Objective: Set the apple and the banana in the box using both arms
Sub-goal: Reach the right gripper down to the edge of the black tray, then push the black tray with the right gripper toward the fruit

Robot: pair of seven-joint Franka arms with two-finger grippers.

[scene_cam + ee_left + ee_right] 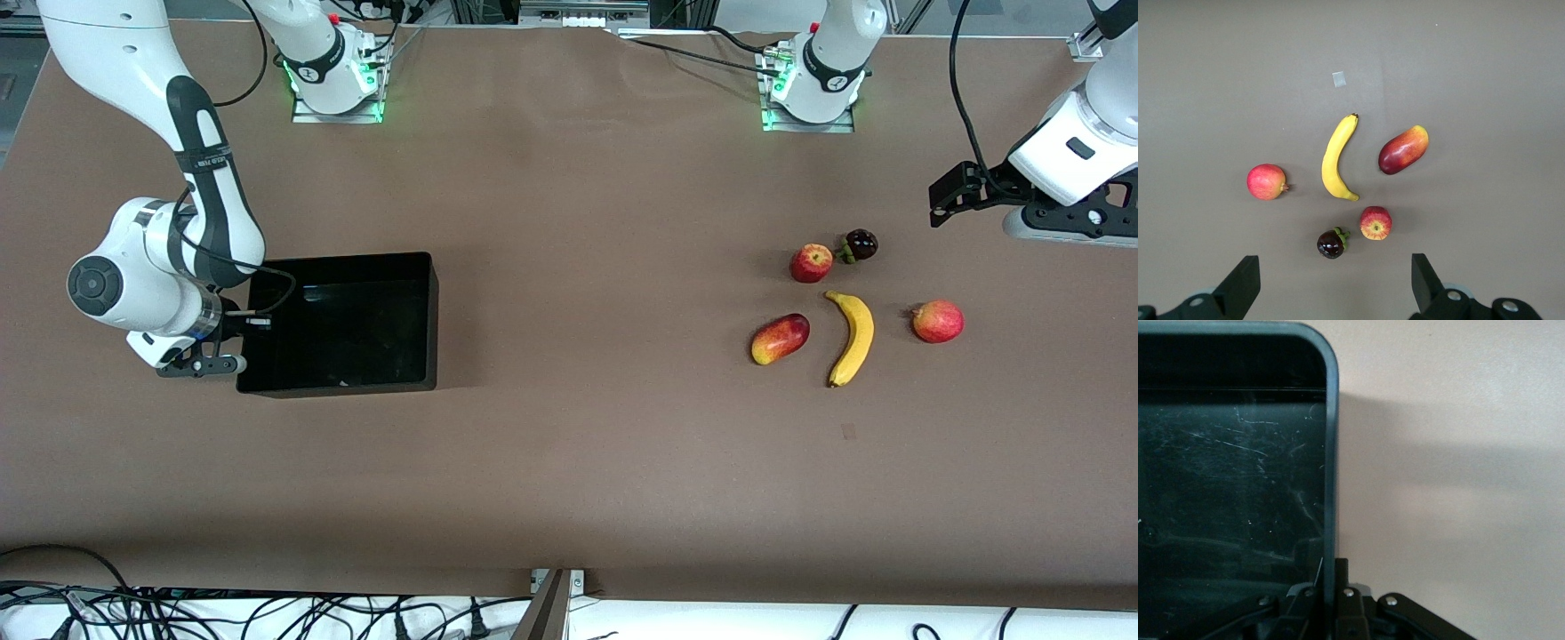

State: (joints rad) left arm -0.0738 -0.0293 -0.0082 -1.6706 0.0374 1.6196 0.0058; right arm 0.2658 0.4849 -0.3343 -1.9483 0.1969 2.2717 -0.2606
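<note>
The apple (811, 263) lies on the table near the left arm's end, beside a dark purple fruit; it also shows in the left wrist view (1375, 223). The banana (853, 338) lies nearer the front camera than the apple, and shows in the left wrist view (1337, 159). The black box (338, 382) stands toward the right arm's end, nothing in it. My right gripper (233, 342) is shut on the box's end wall (1331, 453), one finger on each face (1331, 570). My left gripper (1076, 220) hangs open and empty over the table, fingers wide apart (1331, 270).
A red-and-yellow mango-like fruit (780, 339) lies beside the banana toward the right arm's end. A pinkish-red round fruit (937, 321) lies beside the banana toward the left arm's end. A dark purple fruit (861, 244) lies against the apple. Bare table separates box and fruits.
</note>
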